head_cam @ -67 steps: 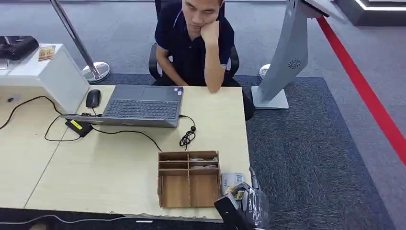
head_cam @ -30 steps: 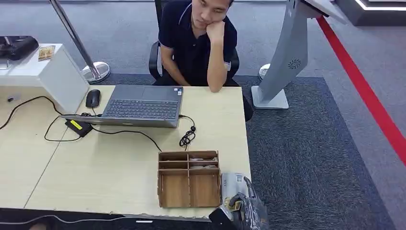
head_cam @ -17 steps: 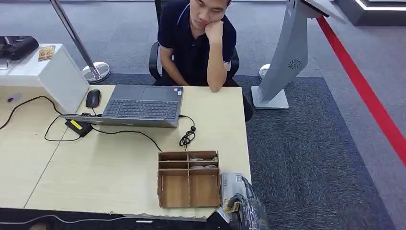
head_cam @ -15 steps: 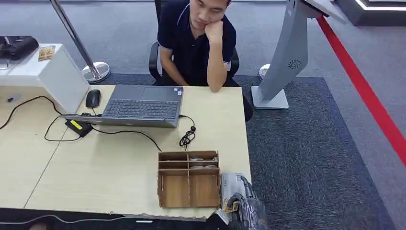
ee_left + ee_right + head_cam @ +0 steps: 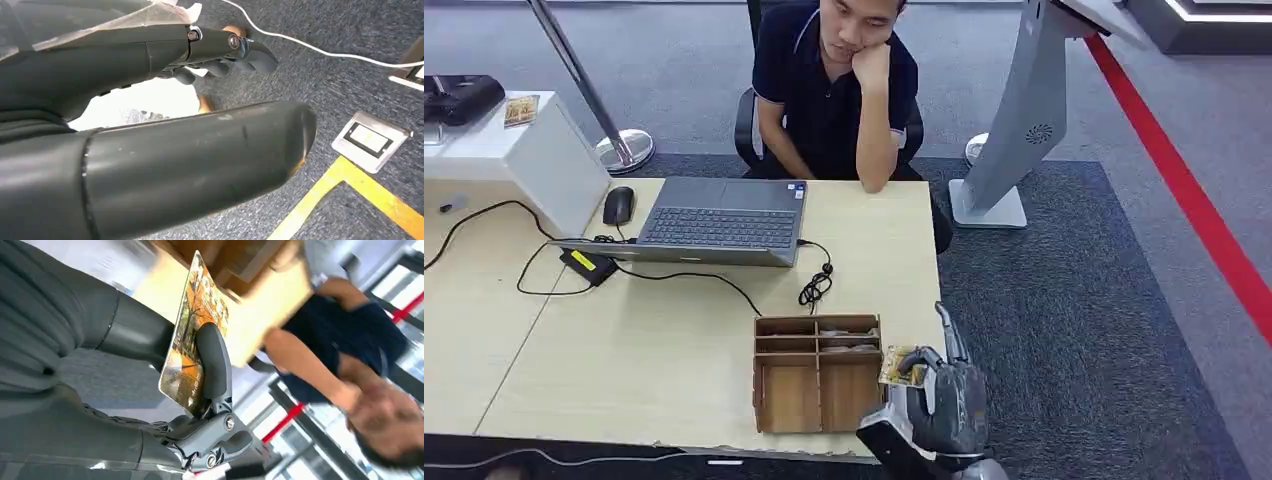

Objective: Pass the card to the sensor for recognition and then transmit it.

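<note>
The right robot hand (image 5: 944, 398) pinches the card (image 5: 902, 366) between thumb and a finger, held above the tabletop (image 5: 664, 340) edge just beside the wooden organizer (image 5: 818, 373). The left robot hand (image 5: 165, 150) hangs over grey carpet (image 5: 345, 75) with fingers curled in, seemingly on nothing. A person (image 5: 836, 90) sits behind the laptop (image 5: 722, 220).

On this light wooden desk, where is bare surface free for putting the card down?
The widest bare patch of the light wooden desk lies between the black cable and the near edge, left of the brown wooden compartment box. It is crowded around the grey laptop and by the right hand holding the orange picture card.
</note>
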### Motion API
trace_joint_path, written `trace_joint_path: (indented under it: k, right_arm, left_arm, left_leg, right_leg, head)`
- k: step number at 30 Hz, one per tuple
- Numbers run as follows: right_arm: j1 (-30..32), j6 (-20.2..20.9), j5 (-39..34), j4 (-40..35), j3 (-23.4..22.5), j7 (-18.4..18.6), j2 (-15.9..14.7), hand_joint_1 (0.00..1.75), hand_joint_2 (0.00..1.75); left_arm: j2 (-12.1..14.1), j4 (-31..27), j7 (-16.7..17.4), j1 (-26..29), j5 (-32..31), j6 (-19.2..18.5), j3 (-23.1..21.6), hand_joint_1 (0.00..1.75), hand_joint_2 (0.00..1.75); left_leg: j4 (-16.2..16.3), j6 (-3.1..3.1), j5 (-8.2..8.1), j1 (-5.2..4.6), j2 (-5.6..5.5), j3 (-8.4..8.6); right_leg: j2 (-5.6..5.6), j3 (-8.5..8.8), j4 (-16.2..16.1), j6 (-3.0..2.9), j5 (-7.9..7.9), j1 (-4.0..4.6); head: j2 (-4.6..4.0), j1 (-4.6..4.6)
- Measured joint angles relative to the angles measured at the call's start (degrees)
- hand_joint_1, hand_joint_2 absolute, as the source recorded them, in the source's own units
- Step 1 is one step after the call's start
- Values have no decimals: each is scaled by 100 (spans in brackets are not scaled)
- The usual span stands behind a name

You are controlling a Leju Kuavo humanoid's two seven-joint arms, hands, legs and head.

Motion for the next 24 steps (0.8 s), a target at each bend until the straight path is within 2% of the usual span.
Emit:
trace_joint_path:
  k: [8, 17, 24]
  right_arm:
    - [-333, 4, 151, -166, -110, -260, 494, 175, 175]
    - [-1021, 15, -356, -83, 81, -262, 734, 175, 175]
    - [-1378, 18, -450, 269, 107, -441, 977, 175, 175]
  left_arm:
    - [0, -2, 28, -4, 144, -44, -341, 0, 0]
    - [0, -9, 31, -9, 151, -72, -739, 0, 0]
    - [0, -15, 26, -17, 203, -111, -1056, 0, 0]
  left_leg:
    - [0, 0, 0, 0, 0, -1]
    - [0, 0, 1, 0, 0, -1]
    - [0, 0, 1, 0, -1, -1]
  right_leg:
    - [0, 1, 0, 0, 0, 0]
    - [0, 2, 0, 4, 3, 0]
    - [-1, 0, 0, 4, 3, 1]
  head:
    - [0, 0]
    - [0, 0]
    - [2, 0]
